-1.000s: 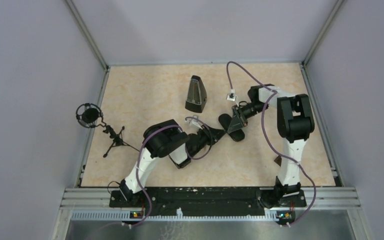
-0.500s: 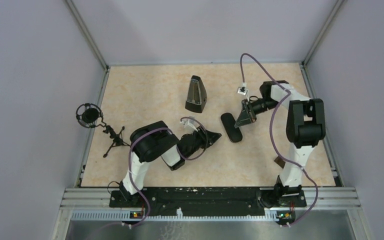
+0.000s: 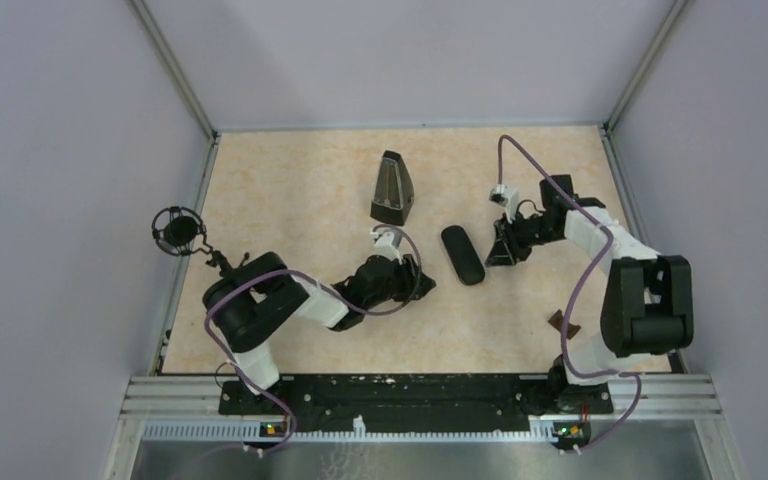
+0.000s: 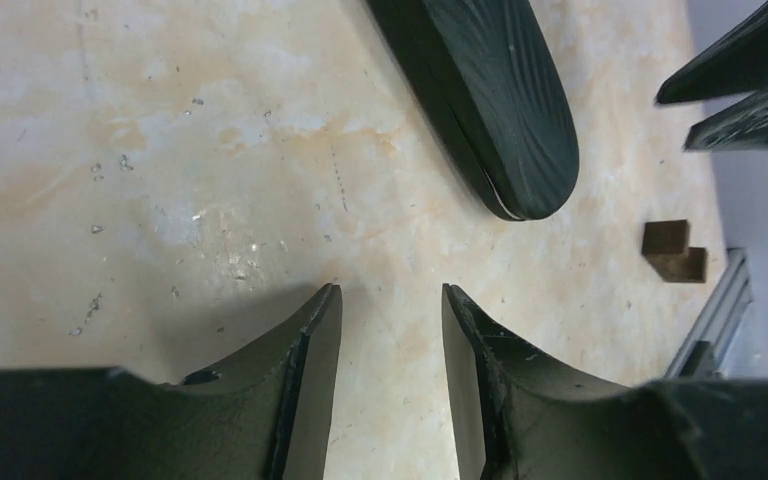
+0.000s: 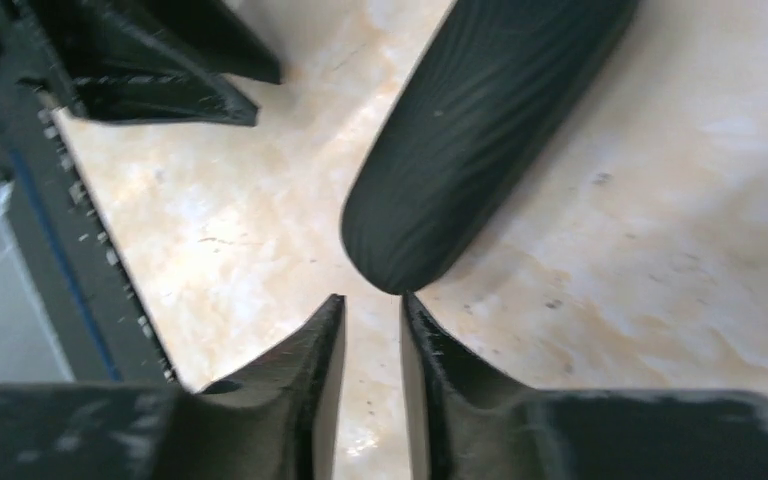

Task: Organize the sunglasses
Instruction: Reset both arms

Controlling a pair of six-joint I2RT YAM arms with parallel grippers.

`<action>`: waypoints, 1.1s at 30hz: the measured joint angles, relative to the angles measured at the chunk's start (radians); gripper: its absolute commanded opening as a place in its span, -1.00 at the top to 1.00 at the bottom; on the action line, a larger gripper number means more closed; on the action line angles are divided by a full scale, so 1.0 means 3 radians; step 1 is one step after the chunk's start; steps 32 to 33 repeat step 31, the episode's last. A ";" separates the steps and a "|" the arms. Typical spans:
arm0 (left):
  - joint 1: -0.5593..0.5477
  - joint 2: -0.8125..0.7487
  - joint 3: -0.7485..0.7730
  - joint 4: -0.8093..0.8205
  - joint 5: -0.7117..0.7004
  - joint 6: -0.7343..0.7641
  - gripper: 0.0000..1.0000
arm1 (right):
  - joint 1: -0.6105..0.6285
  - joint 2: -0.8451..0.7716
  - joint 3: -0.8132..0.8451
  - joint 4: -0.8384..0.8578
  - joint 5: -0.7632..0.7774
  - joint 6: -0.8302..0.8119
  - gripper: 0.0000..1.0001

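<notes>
The sunglasses are out of view. A closed black oblong glasses case (image 3: 462,254) lies on the table between my two grippers. It also shows in the left wrist view (image 4: 480,90) and in the right wrist view (image 5: 480,130). My left gripper (image 3: 422,283) sits low, left of the case, open and empty (image 4: 390,295). My right gripper (image 3: 500,252) sits just right of the case, its jaws a narrow gap apart and empty (image 5: 373,300), with the case's end just beyond its tips.
A black pyramid-shaped metronome (image 3: 392,188) stands behind the case. A microphone on a small tripod (image 3: 182,232) stands at the left edge. A small brown block (image 3: 557,322) lies near the right arm and shows in the left wrist view (image 4: 672,250).
Both grippers have drawn away from the case, the left one to the front and to the left, the right one to the right. The case stays on the table.
</notes>
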 measured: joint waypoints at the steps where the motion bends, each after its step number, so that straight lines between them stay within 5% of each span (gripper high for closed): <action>1: 0.0000 -0.0084 0.0066 -0.0240 0.0013 0.0104 0.00 | 0.0000 -0.0127 -0.0056 0.0123 0.0095 0.0088 0.20; 8: -0.0001 -0.0439 0.0676 -0.1840 0.0057 0.0685 -0.17 | 0.0000 -0.0959 -0.0175 0.0651 0.0651 0.0532 -0.16; 12: -0.0003 -0.0680 0.0896 -0.2608 0.0061 0.0913 -0.41 | 0.0000 -0.1381 -0.0290 0.0866 0.0862 0.0734 -0.95; 16: -0.0003 -0.0931 0.1176 -0.3320 -0.0058 0.1189 -0.97 | 0.0000 -0.1802 -0.0532 0.1143 0.0982 0.0950 -0.97; 24: 0.0088 -0.1258 0.1537 -0.3904 -0.0493 0.1835 -0.98 | 0.0000 -0.2286 -0.0909 0.1705 0.1517 0.1644 -0.97; 33: 0.0750 -0.1181 0.1352 -0.3889 -0.0214 0.1914 -0.98 | 0.0000 -0.2144 -0.0927 0.1860 0.1952 0.1970 -0.97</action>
